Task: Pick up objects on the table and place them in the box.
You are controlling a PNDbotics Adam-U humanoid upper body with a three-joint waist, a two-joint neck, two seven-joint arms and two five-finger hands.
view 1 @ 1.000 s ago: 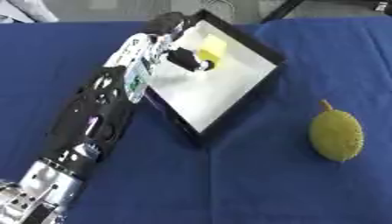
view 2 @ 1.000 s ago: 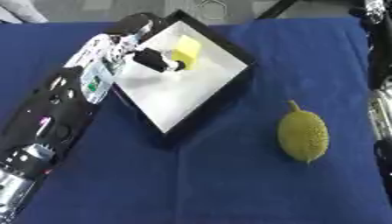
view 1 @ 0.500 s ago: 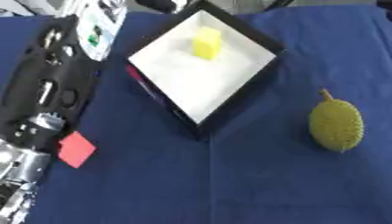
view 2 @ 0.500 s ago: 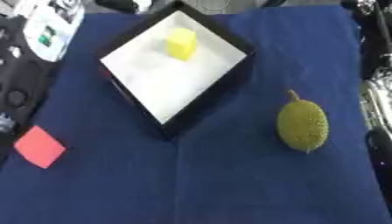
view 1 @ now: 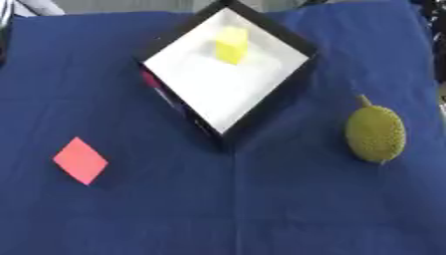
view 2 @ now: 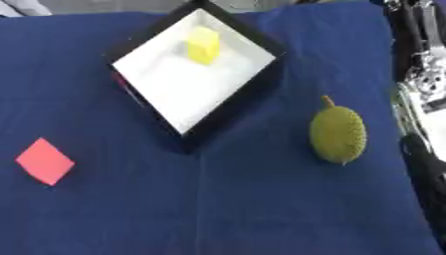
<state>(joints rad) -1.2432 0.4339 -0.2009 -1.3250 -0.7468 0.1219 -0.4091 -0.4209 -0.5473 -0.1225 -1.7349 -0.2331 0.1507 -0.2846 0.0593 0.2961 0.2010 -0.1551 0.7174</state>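
A black-rimmed box (view 1: 277, 82) with a white floor sits cornerwise at the top middle of the blue cloth. A yellow block (view 1: 232, 46) lies inside it near the far corner. To the right of the box, a green spiky fruit (view 1: 375, 133) with a short stem lies on the cloth. A flat red square (view 1: 81, 160) lies at the left. My right arm (view 2: 425, 94) runs along the right edge in the right eye view, beside the fruit and apart from it; its hand is too blurred to make out. My left hand shows in no view.
The blue cloth (view 1: 235, 209) covers the whole table, with a seam running down from the box's near corner. A pale object (view 1: 35, 6) shows at the far left corner.
My left arm has drawn back from over the box and out of view to the left. The yellow block stays in the box. The red square, hidden under the arm before, now shows.
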